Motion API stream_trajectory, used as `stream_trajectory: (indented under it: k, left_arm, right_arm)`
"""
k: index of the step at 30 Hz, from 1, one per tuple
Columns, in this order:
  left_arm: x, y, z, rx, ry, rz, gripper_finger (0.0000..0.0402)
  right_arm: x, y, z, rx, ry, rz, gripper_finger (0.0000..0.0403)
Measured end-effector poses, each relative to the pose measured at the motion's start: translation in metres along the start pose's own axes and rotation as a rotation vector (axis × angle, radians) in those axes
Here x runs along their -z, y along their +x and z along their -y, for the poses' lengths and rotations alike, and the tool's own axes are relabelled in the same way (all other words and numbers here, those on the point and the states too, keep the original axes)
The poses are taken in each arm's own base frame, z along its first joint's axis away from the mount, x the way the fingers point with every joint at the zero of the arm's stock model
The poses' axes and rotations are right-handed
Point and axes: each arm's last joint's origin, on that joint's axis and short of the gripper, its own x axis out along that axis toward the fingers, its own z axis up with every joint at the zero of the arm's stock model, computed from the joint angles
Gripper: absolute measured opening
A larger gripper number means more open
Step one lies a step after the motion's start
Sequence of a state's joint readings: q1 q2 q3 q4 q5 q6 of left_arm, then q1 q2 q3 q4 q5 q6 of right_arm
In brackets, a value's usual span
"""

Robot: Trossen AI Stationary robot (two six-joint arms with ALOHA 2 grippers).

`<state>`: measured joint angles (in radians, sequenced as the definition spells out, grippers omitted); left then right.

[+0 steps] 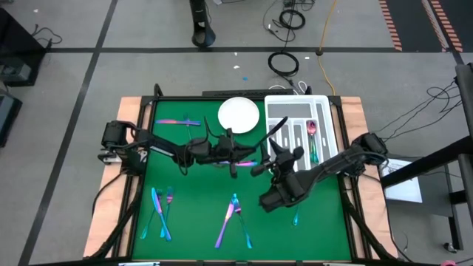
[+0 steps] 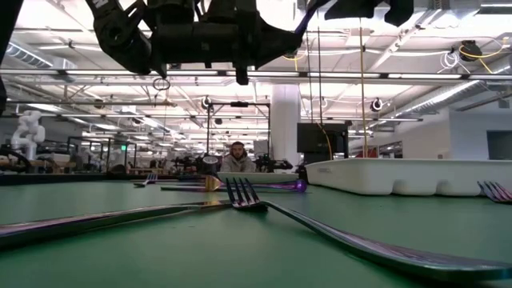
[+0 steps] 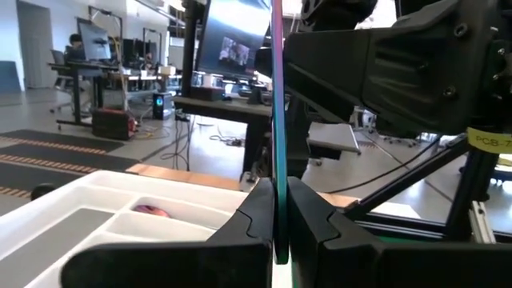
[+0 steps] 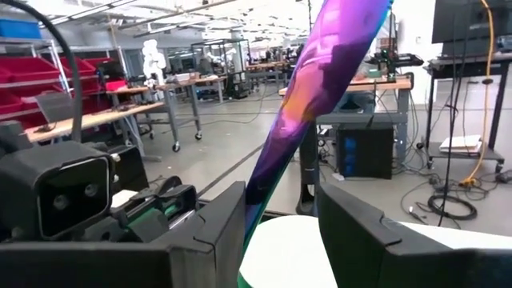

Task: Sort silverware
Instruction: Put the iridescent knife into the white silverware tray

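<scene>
Silverware piece (image 3: 278, 120) pinched edge-on in the left gripper (image 3: 280, 216) could slip while passing to the right gripper (image 4: 280, 232), whose fingers sit spread around it.

Utensil (image 3: 277, 120) type unclear, its end beyond frame edge

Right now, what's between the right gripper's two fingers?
A purple piece of silverware, seen in the right wrist view; the right gripper is open around it. The left gripper holds it.

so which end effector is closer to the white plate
Left. The left end effector, shut on a utensil, hangs just below the white plate in the high view. The right end effector sits farther right, beside the tray.
</scene>
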<state>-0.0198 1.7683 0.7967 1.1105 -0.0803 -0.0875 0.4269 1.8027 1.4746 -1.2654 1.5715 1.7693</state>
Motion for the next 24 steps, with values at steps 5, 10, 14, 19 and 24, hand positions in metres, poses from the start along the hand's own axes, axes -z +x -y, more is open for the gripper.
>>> stream_trajectory:
  k: [5, 10, 14, 19, 24]
  left_arm:
    - [0.0, 0.0, -0.001, -0.009, -0.004, 0.001, 0.0012]
    - [0.0, 0.0, -0.003, -0.013, -0.002, -0.003, 0.0012]
    - [0.001, 0.001, -0.006, 0.005, 0.001, -0.012, 0.0012]
    - [0.001, 0.0, -0.003, 0.03, -0.006, -0.014, 0.0012]
    - [0.002, 0.0, 0.004, 0.053, -0.004, -0.019, 0.0012]
  right_arm:
    - [0.0, 0.009, 0.0, 0.027, 0.01, 0.005, 0.0141]
    - [0.001, 0.01, -0.003, 0.03, 0.042, 0.006, 0.0141]
    - [0.001, 0.009, -0.008, 0.026, 0.02, 0.004, 0.0141]
    - [0.001, 0.014, -0.01, 0.039, 0.025, 0.007, 0.0141]
    - [0.001, 0.02, -0.009, 0.057, 0.038, 0.011, 0.0141]
